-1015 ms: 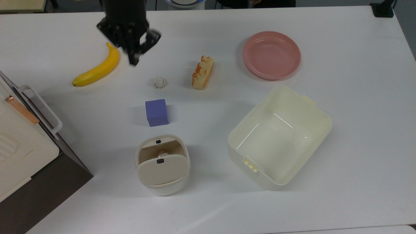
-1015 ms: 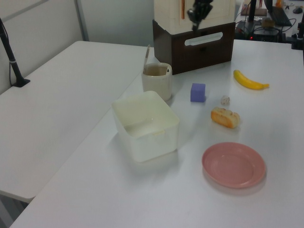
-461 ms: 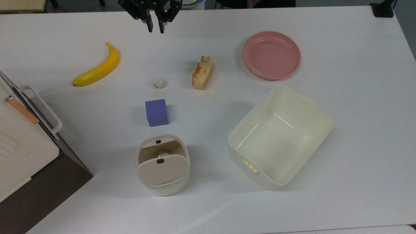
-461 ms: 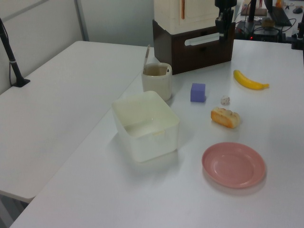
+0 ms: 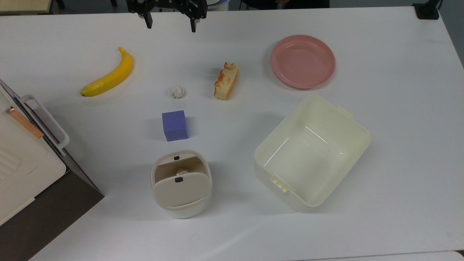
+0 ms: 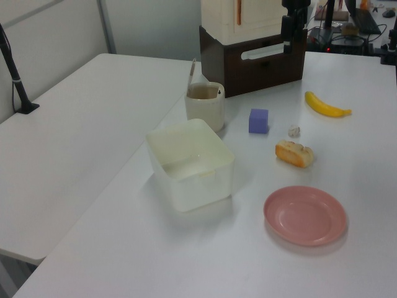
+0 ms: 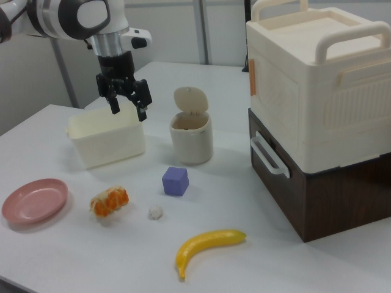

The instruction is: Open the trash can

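Note:
The trash can (image 5: 181, 203) is a small cream-white rounded-square bin near the front of the table in the top view. Its beige lid (image 5: 181, 188) stands swung up, and a crumpled white scrap (image 5: 182, 170) lies inside the uncovered mouth. The right view has the trash can (image 7: 191, 140) with its lid (image 7: 190, 99) upright; the left view has the trash can (image 6: 205, 107) beside the tub. My gripper (image 5: 170, 22) hangs open and empty at the top view's upper edge, far from the bin. It appears raised above the table as the gripper (image 7: 128, 110) and the gripper (image 6: 286, 45).
A banana (image 5: 108, 75), a small paper ball (image 5: 177, 92), a purple cube (image 5: 174, 125) and a bread slice (image 5: 226, 81) lie between gripper and bin, with a pink plate off to the right. A pale-yellow tub (image 5: 326, 108) sits right of the bin. A cream-and-brown box (image 5: 43, 188) stands at the top view's left.
The gripper moved from beside the banana to the top view's upper edge, turned, and its fingers spread from close together to wide apart. The trash can lid stayed up.

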You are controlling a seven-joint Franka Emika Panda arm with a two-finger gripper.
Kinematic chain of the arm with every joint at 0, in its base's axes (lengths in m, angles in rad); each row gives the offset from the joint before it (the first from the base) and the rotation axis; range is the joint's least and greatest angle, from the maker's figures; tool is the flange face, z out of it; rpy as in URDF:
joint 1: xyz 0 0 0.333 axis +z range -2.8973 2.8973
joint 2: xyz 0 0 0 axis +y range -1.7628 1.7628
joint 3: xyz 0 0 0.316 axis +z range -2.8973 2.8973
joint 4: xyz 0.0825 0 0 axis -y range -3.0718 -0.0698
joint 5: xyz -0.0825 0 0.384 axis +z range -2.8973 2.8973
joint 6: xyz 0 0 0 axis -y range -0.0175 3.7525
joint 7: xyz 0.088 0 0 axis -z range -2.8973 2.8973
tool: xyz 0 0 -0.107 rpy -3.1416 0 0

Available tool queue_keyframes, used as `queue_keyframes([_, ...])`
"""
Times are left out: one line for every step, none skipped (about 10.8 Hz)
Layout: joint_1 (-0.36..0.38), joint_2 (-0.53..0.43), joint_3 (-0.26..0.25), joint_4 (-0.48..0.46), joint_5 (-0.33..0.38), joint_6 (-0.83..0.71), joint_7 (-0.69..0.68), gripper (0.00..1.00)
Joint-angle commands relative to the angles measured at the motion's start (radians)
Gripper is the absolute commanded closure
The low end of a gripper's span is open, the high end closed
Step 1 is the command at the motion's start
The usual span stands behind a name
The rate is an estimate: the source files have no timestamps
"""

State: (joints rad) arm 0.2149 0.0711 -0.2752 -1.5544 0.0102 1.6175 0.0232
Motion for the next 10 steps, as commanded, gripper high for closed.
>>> queue_keyframes([0.04, -0.042, -0.024, -0.038, -0.012, 0.011, 0.014, 0.0])
queue_keyframes([0.038, -0.048, -0.024, -0.039, -0.01, 0.033, 0.017, 0.0])
queue_keyframes([0.04, -0.05, -0.025, -0.041, -0.009, 0.036, 0.021, 0.0])
queue_keyframes([0.041, -0.051, -0.025, -0.042, -0.009, 0.038, 0.024, 0.0])
queue_keyframes([0.041, -0.053, -0.025, -0.044, -0.01, 0.038, 0.024, 0.0])
queue_keyframes([0.043, -0.053, -0.025, -0.044, -0.01, 0.035, 0.026, 0.0])
queue_keyframes([0.043, -0.056, -0.027, -0.044, -0.009, 0.035, 0.026, 0.0])
queue_keyframes([0.043, -0.056, -0.027, -0.044, -0.01, 0.033, 0.026, 0.0])
queue_keyframes([0.043, -0.056, -0.027, -0.044, -0.01, 0.033, 0.026, 0.0])
queue_keyframes([0.043, -0.057, -0.027, -0.043, -0.009, 0.033, 0.026, 0.0])
